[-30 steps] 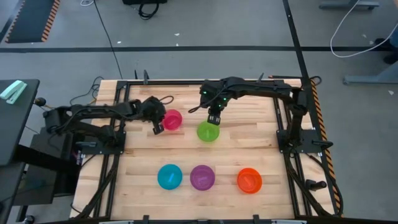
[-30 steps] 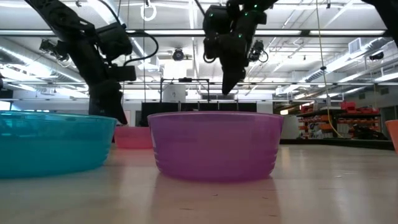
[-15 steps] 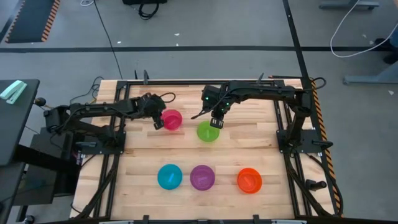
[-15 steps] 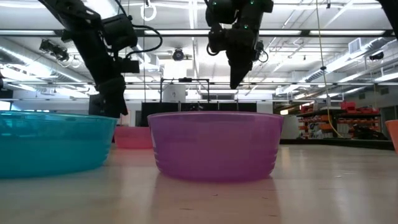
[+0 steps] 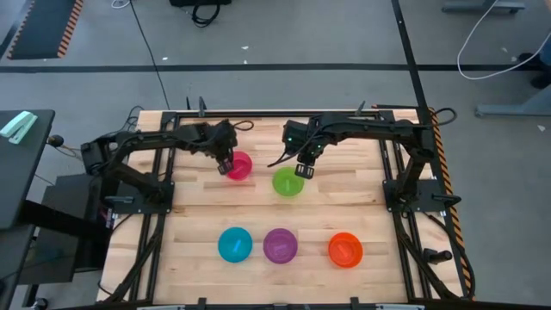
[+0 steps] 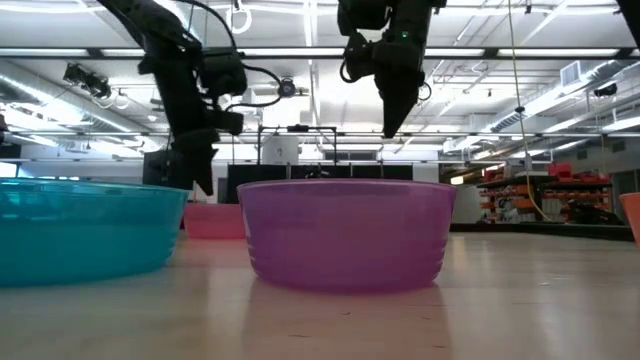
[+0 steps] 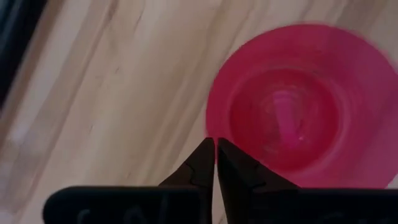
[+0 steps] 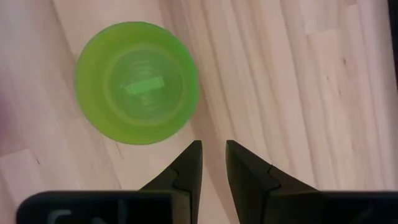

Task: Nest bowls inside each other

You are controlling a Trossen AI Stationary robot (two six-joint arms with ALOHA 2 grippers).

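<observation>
The left pincer [image 7: 215, 152] has its fingers pressed together just above the left rim of the pink bowl [image 5: 238, 165]. Relative to the pink bowl, the blue bowl [image 5: 235, 244], purple bowl [image 5: 280, 245] and orange bowl [image 5: 345, 250] sit in a row nearer the desk [image 5: 353, 202] front, each alone. The green bowl [image 5: 288, 182] stands just beside the pink one, with the right pincer [image 8: 213, 158] hanging above it, fingers apart, gripping nothing. No nesting appears done. The low view hides the green bowl behind the purple; no yellow bowl shows anywhere.
</observation>
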